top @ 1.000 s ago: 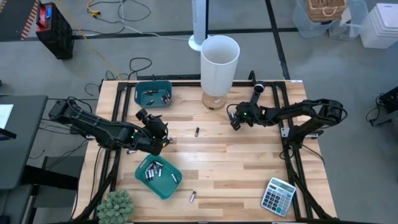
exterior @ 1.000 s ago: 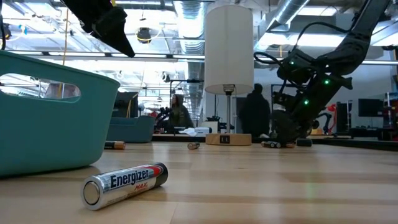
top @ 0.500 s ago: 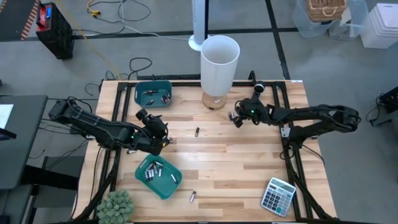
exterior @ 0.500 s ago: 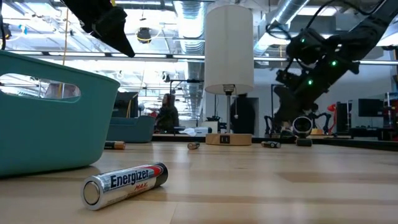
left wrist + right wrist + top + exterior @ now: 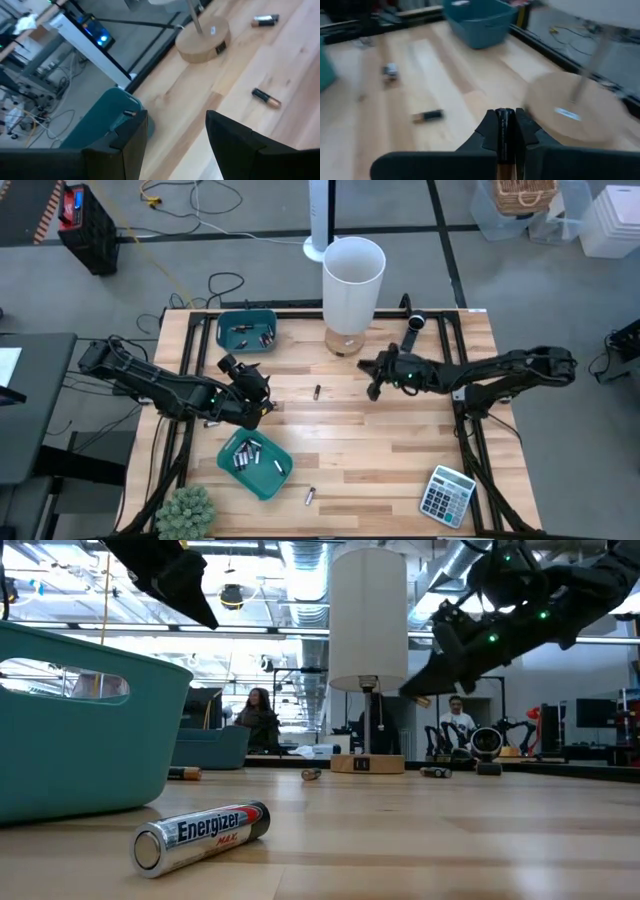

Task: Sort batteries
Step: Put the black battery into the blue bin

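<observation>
Gripping a battery (image 5: 503, 131), my right gripper (image 5: 374, 388) hangs over the table near the lamp base (image 5: 343, 343) in the high view, while my left gripper (image 5: 262, 406) waits with its fingers apart between the two teal bins. From above, the far bin (image 5: 246, 329) holds a few cells and the near bin (image 5: 255, 465) holds more, so I judge the sorting well begun; one loose battery (image 5: 317, 392) lies mid-table and another (image 5: 310, 496) near the front edge beside the near bin. Low view: my right gripper (image 5: 422, 690) is raised in front of the lamp, a copper-coloured tip showing at its end, and the front battery (image 5: 203, 835) lies close to the camera beside the near bin's wall (image 5: 90, 720). Left wrist view: my open fingers (image 5: 130, 137) frame bare table, with the far bin (image 5: 107, 112) to the left and the mid-table cell (image 5: 266, 98) to the right. Right wrist view: my fingers are clamped on the dark cell, with the mid-table battery (image 5: 427, 116) below and the far bin (image 5: 479, 17) beyond. Left to do, I judge: drop this one, then fetch the loose ones.
</observation>
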Action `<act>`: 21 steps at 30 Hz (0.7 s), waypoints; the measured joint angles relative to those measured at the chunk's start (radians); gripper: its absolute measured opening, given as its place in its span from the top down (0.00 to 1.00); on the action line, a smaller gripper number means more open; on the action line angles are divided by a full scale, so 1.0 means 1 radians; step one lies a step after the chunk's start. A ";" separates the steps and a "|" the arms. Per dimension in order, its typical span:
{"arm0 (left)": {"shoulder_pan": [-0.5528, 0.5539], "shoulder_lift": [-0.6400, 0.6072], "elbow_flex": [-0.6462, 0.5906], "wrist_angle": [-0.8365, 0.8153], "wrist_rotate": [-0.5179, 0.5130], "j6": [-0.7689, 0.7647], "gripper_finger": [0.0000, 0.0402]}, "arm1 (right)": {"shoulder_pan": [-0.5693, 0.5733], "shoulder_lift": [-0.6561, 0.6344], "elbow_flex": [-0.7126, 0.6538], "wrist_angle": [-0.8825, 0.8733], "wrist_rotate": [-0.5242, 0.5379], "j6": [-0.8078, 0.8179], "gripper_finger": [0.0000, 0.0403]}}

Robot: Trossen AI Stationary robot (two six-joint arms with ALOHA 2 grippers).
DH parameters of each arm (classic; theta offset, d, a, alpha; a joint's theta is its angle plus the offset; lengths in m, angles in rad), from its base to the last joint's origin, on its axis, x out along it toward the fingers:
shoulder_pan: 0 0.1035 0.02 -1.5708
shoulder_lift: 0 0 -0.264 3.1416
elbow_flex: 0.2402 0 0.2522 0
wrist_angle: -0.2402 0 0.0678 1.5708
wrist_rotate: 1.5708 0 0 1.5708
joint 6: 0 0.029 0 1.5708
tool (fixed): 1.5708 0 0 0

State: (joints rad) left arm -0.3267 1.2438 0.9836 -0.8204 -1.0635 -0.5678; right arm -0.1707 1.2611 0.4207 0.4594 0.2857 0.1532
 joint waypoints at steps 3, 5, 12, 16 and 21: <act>0.000 0.000 0.000 0.016 -0.039 0.000 0.52 | 0.045 0.074 0.029 0.049 -0.001 -0.006 0.94; 0.000 0.000 0.000 0.025 -0.045 0.003 0.52 | 0.070 0.132 0.067 0.059 -0.001 -0.019 0.94; 0.000 0.000 0.000 0.029 -0.048 0.007 0.52 | 0.149 0.343 0.268 0.062 -0.002 -0.159 0.94; 0.000 0.000 0.000 0.029 -0.080 -0.002 0.52 | 0.158 0.445 0.406 0.061 -0.002 -0.251 0.94; -0.016 -0.029 0.000 0.025 -0.197 -0.063 0.52 | 0.150 0.557 0.603 0.060 -0.002 -0.364 0.94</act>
State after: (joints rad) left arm -0.3422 1.2149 0.9836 -0.7955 -1.2605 -0.6312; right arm -0.0209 1.8184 1.0239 0.5198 0.2832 -0.2106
